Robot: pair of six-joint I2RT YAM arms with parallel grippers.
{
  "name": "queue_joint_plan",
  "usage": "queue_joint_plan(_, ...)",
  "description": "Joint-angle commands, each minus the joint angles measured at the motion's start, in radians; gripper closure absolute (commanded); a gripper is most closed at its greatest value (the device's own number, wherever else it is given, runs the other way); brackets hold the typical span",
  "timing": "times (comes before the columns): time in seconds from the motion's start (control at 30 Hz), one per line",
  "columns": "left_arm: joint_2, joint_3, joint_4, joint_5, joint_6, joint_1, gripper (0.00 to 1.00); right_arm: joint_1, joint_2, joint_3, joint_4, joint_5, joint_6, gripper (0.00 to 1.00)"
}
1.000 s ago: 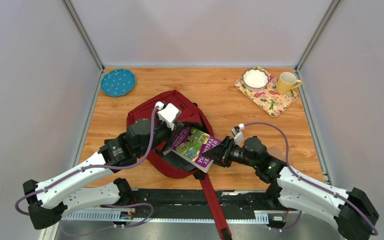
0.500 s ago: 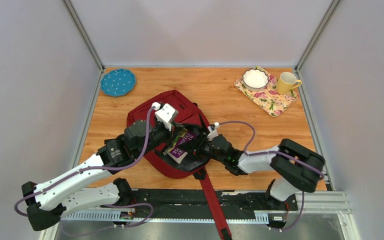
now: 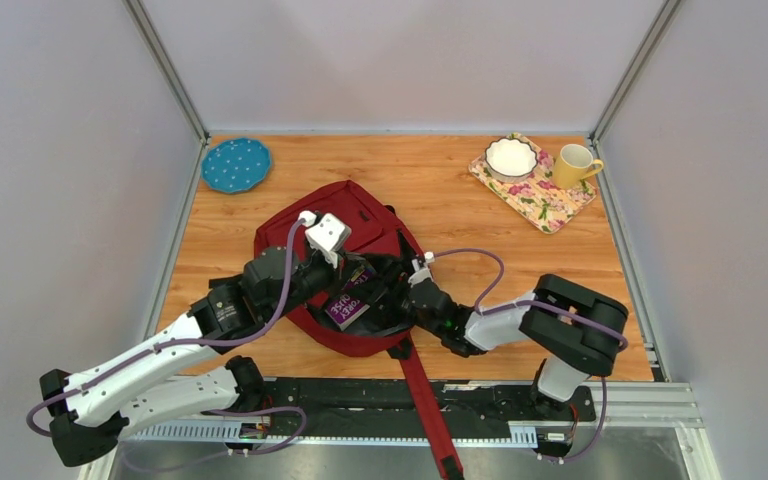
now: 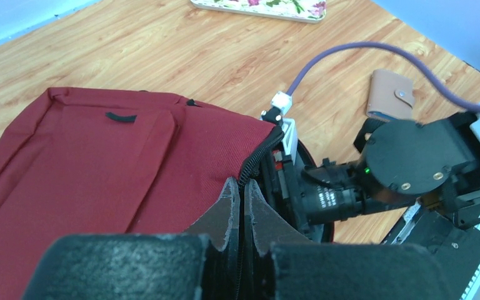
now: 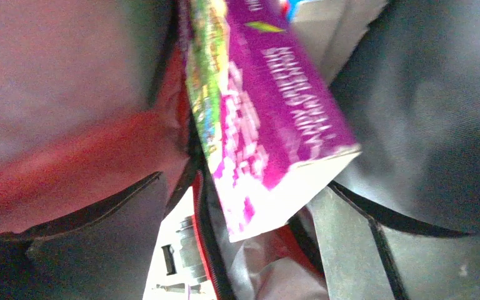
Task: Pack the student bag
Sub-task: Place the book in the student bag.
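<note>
One purple book [image 5: 275, 112] lies in the student bag [image 3: 360, 205], right gripper [image 5: 247, 187] seemingly open.

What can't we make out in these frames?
- Inside of the bag: top view, covered by the book, left arm and right arm.
- Book title: right wrist view, blurred, cut off by the top edge.
- Wallet: left wrist view, lower edge behind the right arm.
</note>
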Motion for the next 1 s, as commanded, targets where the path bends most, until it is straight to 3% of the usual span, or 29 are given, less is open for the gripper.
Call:
queue_joint_plan(0.0, -0.019, 0.005, 0.061, 0.023, -0.016, -0.004, 1.0, 0.003, -0.102, 0.019, -0.173, -0.012, -0.077, 0.13)
queue_joint_plan(0.07, -0.019, 0.002, 0.061, 0.026, -0.016, -0.004, 1.0, 0.003, -0.111, 0.039, -0.212, -0.047, -0.075, 0.14)
queue_joint_plan(0.17, -0.021, 0.0, 0.066, 0.034, -0.016, -0.004, 1.0, 0.005, -0.085, 0.045, -0.188, -0.082, -0.048, 0.31)
queue_joint_plan(0.2, -0.019, -0.002, 0.066, 0.037, -0.018, -0.004, 1.0, 0.005, -0.076, 0.05, -0.178, -0.088, -0.035, 0.48)
queue_joint_plan(0.27, -0.019, -0.002, 0.066, 0.045, -0.021, -0.004, 1.0, 0.005, -0.042, 0.068, -0.165, -0.096, -0.029, 0.63)
queue_joint_plan(0.3, -0.018, -0.002, 0.066, 0.051, -0.021, -0.004, 1.0, 0.005, -0.03, 0.091, -0.152, -0.096, -0.023, 0.82)
queue_joint_plan(0.4, -0.016, 0.0, 0.064, 0.066, -0.028, -0.004, 1.0, -0.009, 0.027, 0.146, -0.108, -0.07, -0.022, 0.99)
queue_joint_plan(0.63, -0.01, 0.002, 0.061, 0.105, -0.051, -0.004, 1.0, -0.064, 0.128, 0.245, -0.01, 0.062, -0.003, 1.0)
queue_joint_plan(0.67, -0.01, 0.002, 0.057, 0.109, -0.053, -0.004, 1.0, -0.066, 0.13, 0.243, -0.005, 0.072, -0.021, 0.96)
queue_joint_plan(0.8, -0.008, 0.002, 0.041, 0.114, -0.048, -0.004, 1.0, -0.074, 0.099, 0.19, 0.01, 0.065, -0.086, 0.55)
queue_joint_plan(0.9, -0.011, -0.009, 0.047, 0.115, -0.048, -0.004, 1.0, -0.072, 0.029, 0.122, -0.021, 0.046, -0.146, 0.45)
queue_joint_plan(0.97, -0.007, -0.012, 0.047, 0.121, -0.047, -0.004, 1.0, -0.072, -0.03, 0.087, -0.048, 0.02, -0.179, 0.43)
